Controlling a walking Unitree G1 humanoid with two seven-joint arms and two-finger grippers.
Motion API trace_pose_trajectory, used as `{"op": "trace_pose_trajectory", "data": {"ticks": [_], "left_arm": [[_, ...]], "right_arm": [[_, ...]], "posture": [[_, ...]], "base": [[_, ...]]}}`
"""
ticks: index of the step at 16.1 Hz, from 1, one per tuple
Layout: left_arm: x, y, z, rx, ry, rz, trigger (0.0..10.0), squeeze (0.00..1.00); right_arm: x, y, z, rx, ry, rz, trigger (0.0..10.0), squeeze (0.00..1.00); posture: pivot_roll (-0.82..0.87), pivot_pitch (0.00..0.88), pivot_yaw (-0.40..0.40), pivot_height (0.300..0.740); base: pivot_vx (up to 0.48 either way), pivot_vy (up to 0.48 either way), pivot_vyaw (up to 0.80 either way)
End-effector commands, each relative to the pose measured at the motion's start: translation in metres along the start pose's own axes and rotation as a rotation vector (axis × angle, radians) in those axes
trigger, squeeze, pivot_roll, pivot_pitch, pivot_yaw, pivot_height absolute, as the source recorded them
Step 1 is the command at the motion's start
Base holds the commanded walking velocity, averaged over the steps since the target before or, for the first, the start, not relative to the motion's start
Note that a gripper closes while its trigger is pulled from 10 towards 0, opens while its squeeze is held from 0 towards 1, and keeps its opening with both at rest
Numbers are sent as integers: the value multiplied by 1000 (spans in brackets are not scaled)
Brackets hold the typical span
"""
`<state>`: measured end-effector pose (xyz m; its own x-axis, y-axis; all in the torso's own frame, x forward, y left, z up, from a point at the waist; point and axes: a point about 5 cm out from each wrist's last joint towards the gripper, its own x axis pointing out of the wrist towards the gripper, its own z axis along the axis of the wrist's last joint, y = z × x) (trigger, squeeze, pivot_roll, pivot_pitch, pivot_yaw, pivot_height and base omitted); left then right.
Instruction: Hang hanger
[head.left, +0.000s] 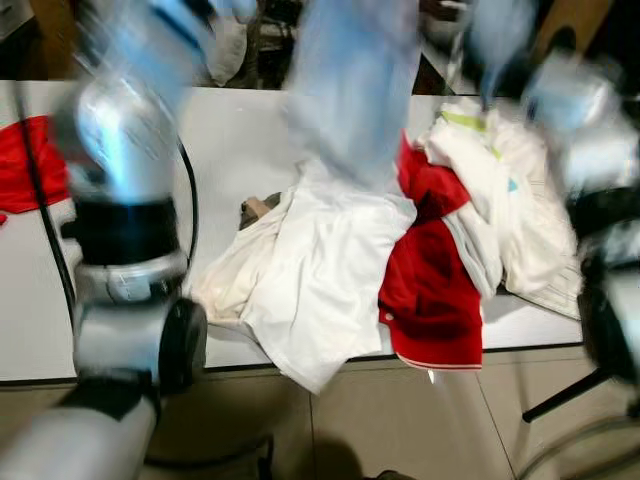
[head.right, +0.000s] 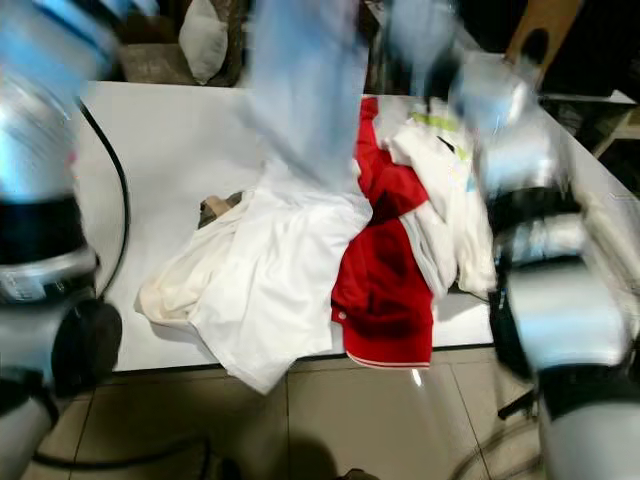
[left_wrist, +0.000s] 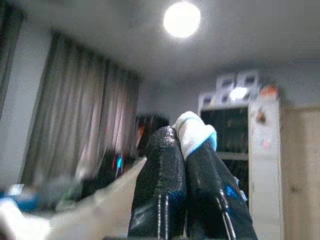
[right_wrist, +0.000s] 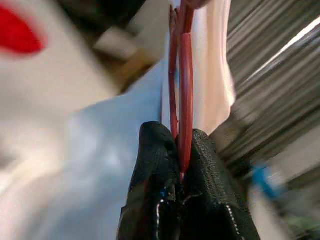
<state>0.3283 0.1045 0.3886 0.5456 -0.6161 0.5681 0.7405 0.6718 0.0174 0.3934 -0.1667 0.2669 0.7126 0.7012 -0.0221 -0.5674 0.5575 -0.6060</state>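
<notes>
Red plastic, the hanger (right_wrist: 181, 75) stands pinched between the two black fingers of the right tool (right_wrist: 182, 145), its thin rods rising straight out from the fingertips. A pale blue garment (head.left: 352, 90) lies against the hanger and hangs, blurred, above the middle of the white tabletop (head.left: 230, 140). The left tool (left_wrist: 186, 145) is raised toward the ceiling, its fingers pressed together on a small fold of white and blue cloth (left_wrist: 195, 132). On the tabletop lies a heap of clothes: a cream garment (head.left: 300, 270) draping over the near edge, a red one (head.left: 430, 280) beside it, white ones (head.left: 500, 200) toward the right edge.
</notes>
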Motion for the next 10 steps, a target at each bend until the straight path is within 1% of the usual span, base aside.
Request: {"op": "trace_pose_trajectory", "data": {"ticks": [1, 2, 5, 6, 7, 8, 9, 10], "left_arm": [[3, -2, -7, 16, 45, 13, 10000, 0], [2, 3, -20, 5, 89, 68, 10000, 0], [1, 12, -36, 43, 158, 132, 10000, 0], [1, 18, -39, 67, 161, 171, 10000, 0], [2, 19, -37, 70, 150, 180, 10000, 0], [4, 20, -30, 66, 121, 176, 10000, 0], [10, 21, -2, 34, 48, 142, 10000, 0], [13, 19, 16, -1, 12, 91, 10000, 0]], "right_arm": [[-4, 9, -7, 1, 7, 83, 10000, 0], [-12, 25, -22, 34, 26, 184, 10000, 0], [-28, 42, -37, 102, 38, 293, 10000, 0], [-41, 56, -43, 136, 45, 363, 10000, 0], [-44, 60, -45, 139, 43, 384, 10000, 0], [-47, 63, -45, 144, 36, 400, 10000, 0], [-50, 65, -41, 164, 14, 426, 10000, 0], [-51, 66, -37, 176, 2, 454, 10000, 0]], "posture": [[-69, 0, -13, 740], [-75, 0, -4, 740], [-83, 0, 8, 740], [-89, 0, 15, 740], [-89, 0, 16, 740], [-88, 0, 16, 740], [-83, 0, 17, 740], [-79, 0, 16, 740]], "base": [[0, 0, 0], [0, 0, 0], [0, 0, 0], [0, 0, 0], [0, 0, 0], [0, 0, 0], [0, 0, 0], [0, 0, 0]]}}
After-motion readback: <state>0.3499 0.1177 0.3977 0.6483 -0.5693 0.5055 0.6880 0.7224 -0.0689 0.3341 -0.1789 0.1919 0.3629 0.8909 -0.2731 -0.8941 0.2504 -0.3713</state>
